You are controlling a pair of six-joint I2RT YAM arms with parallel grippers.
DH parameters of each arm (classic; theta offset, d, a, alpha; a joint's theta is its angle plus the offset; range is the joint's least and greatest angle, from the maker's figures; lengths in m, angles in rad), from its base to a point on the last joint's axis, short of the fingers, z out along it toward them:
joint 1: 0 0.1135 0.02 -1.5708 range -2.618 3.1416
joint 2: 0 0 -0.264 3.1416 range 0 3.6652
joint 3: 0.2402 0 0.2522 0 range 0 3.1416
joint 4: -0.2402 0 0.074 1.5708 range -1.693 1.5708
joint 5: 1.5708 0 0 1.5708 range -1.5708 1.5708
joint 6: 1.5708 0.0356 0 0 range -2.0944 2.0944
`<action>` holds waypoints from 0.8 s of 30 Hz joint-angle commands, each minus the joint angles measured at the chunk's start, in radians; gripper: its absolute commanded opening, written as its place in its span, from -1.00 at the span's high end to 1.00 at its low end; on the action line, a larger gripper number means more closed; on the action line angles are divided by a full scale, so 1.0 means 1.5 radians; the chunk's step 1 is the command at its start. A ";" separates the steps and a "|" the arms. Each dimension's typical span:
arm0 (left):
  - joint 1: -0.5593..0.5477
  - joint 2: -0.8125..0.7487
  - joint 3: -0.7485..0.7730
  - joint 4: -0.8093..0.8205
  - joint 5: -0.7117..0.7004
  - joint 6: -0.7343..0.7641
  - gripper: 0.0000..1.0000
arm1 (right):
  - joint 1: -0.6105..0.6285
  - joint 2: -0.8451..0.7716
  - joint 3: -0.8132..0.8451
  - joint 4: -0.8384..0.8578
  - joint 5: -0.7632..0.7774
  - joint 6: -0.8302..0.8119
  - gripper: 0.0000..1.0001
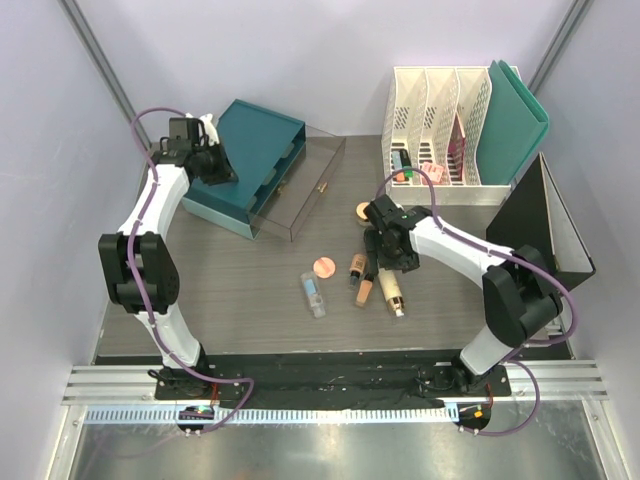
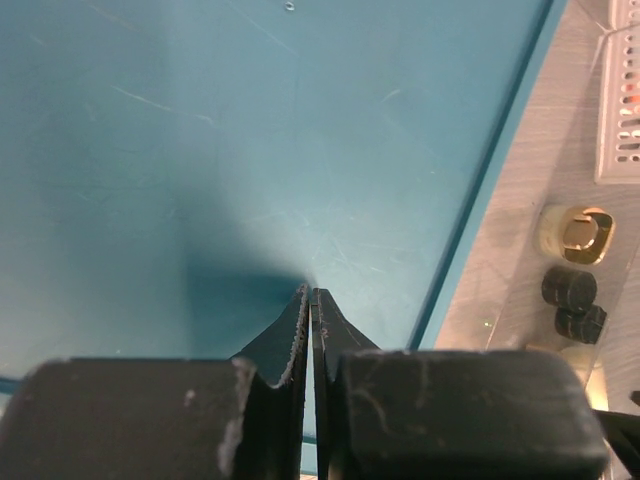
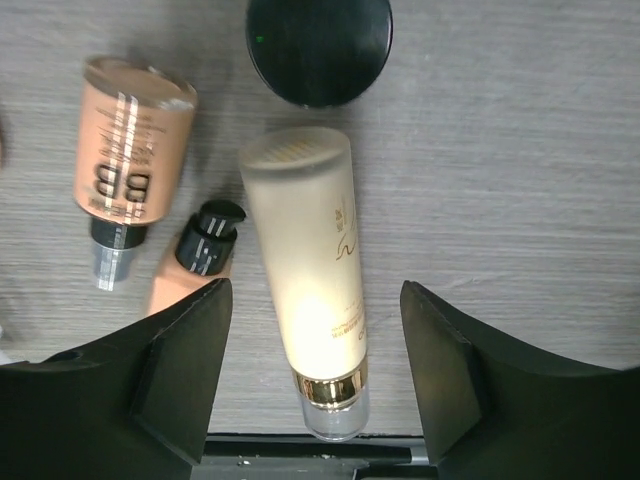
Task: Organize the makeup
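The makeup lies scattered mid-table: a round pink compact (image 1: 323,267), a clear tube (image 1: 314,294), a tan bottle (image 1: 355,267), a peach bottle (image 1: 363,293), a cream bottle (image 1: 393,293) and a tan jar (image 1: 365,211). My right gripper (image 1: 384,252) hovers open over the bottles. In the right wrist view the cream bottle (image 3: 305,280) lies on the wood between the spread fingers (image 3: 190,340), untouched, beside the tan bottle (image 3: 130,160), the peach bottle (image 3: 175,285) and a black jar (image 3: 318,45). My left gripper (image 2: 311,295) is shut and empty over the teal organizer (image 2: 250,150).
The teal organizer (image 1: 250,160) stands back left with its clear drawer (image 1: 305,190) pulled out. White file holders (image 1: 440,140), a teal folder (image 1: 518,120) and a black stand (image 1: 545,225) line the back right. A gold-topped jar (image 2: 578,233) and two black jars (image 2: 568,288) sit beside the organizer.
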 commanded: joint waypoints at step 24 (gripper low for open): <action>0.000 0.034 -0.028 -0.082 0.038 0.015 0.92 | -0.017 -0.079 0.022 -0.029 0.061 -0.025 0.98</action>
